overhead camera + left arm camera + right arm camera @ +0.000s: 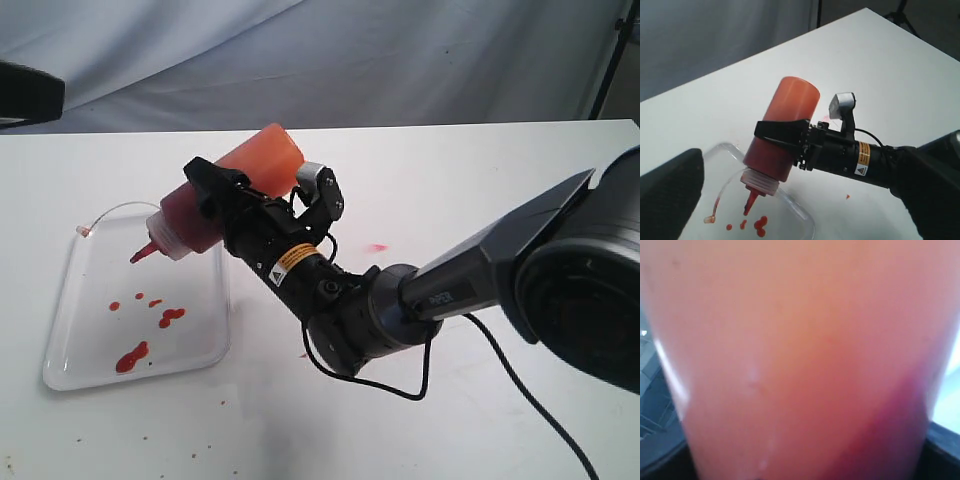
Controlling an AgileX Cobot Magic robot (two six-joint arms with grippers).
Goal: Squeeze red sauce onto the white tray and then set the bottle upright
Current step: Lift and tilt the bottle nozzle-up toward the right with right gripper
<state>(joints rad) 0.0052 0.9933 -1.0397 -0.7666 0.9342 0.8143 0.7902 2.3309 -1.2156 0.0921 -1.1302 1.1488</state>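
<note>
My right gripper (215, 195) is shut on the bottle (262, 158), its black fingers (782, 131) clasping the body just above the cap. The bottle is tilted base-up, and its red nozzle (143, 253) points down over the white tray (75, 300) without touching it. Red sauce (131, 357) lies in several drops and blobs on the tray, seen too in the left wrist view (760, 225). The clear tether with its tiny cap (84, 231) hangs over the tray's far rim. The bottle wall (790, 360) fills the right wrist view. Of my left gripper both dark blurred fingers show, holding nothing.
A small red smear (377, 247) marks the white table to the right of the bottle, and dark specks dot the front. The right arm's black cable (500, 360) loops over the table. A dark object (25, 95) sits at the far left edge. Grey cloth hangs behind.
</note>
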